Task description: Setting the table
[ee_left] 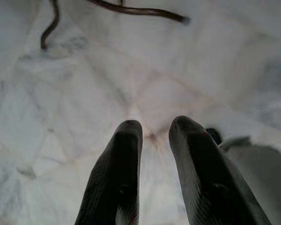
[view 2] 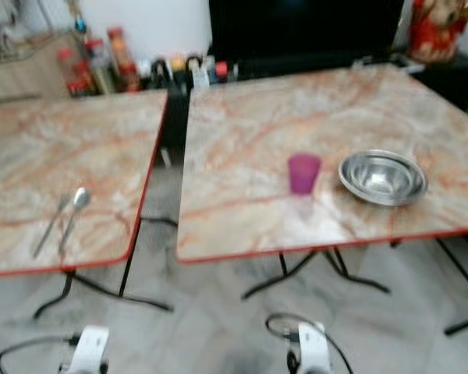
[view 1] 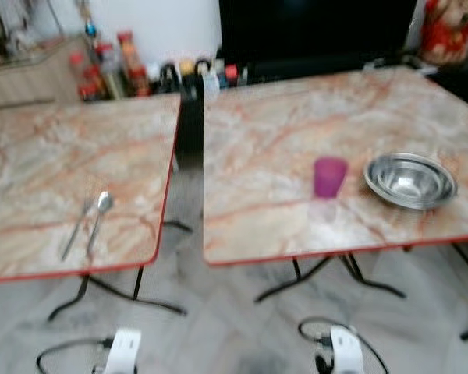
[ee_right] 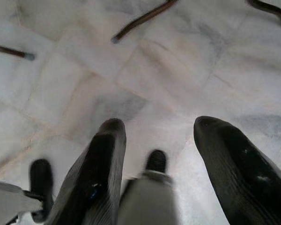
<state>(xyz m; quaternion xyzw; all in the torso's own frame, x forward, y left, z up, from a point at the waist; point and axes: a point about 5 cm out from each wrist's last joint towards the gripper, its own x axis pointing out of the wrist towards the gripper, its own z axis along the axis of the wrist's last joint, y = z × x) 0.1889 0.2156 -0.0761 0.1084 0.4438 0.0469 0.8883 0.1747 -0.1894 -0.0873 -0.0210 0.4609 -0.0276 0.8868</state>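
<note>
A metal spoon (view 1: pixel 101 209) and a fork (view 1: pixel 76 232) lie side by side near the front edge of the left marble-patterned table (view 1: pixel 54 140). On the right table (view 1: pixel 281 117) a purple cup (view 1: pixel 329 177) stands upright, with a shiny steel bowl (view 1: pixel 410 181) just to its right. Both arms hang low in front of the tables, above the floor. My left gripper (ee_left: pixel 157 125) has a narrow gap between its fingers and holds nothing. My right gripper (ee_right: pixel 160 124) is wide open and empty over the pale tiles.
A gap of floor (view 1: pixel 189 202) separates the two tables. Black table legs (view 1: pixel 117 292) spread under both. Bottles and jars (view 1: pixel 117 70) crowd the back by the wall, beside a dark screen (view 1: pixel 312 27). A red figure (view 1: pixel 451 31) stands at back right.
</note>
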